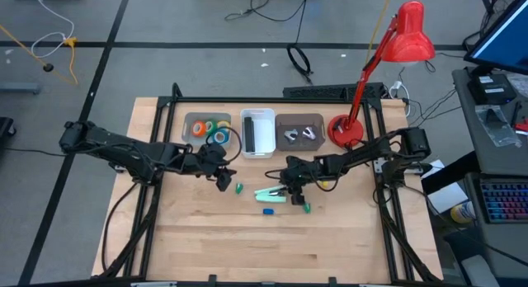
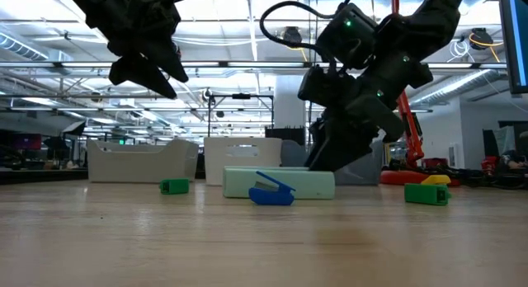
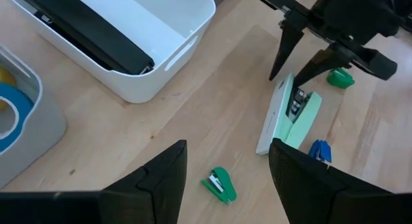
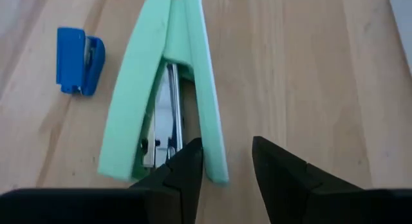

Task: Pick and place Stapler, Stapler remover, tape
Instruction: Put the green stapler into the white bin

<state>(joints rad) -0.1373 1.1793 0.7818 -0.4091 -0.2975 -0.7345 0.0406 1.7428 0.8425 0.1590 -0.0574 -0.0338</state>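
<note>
A mint-green stapler lies on its side on the table, slightly sprung open. My right gripper is open and low at one end of the stapler, fingers pointing down. My left gripper is open and raised above the table, left of the stapler, over a small green piece. The tape rolls sit in the far left grey tray, a black stapler in the white bin, and silvery staple removers in the right grey tray. My right gripper's fingers come from above at the end of the stapler's paler arm, one on either side of it. Whether they touch it I cannot tell. The stapler lies flat on the table.
Small pieces lie around the stapler: blue, green and yellow. The three trays line the far side of the table, with a red desk lamp at their right. The near half of the table is bare wood.
</note>
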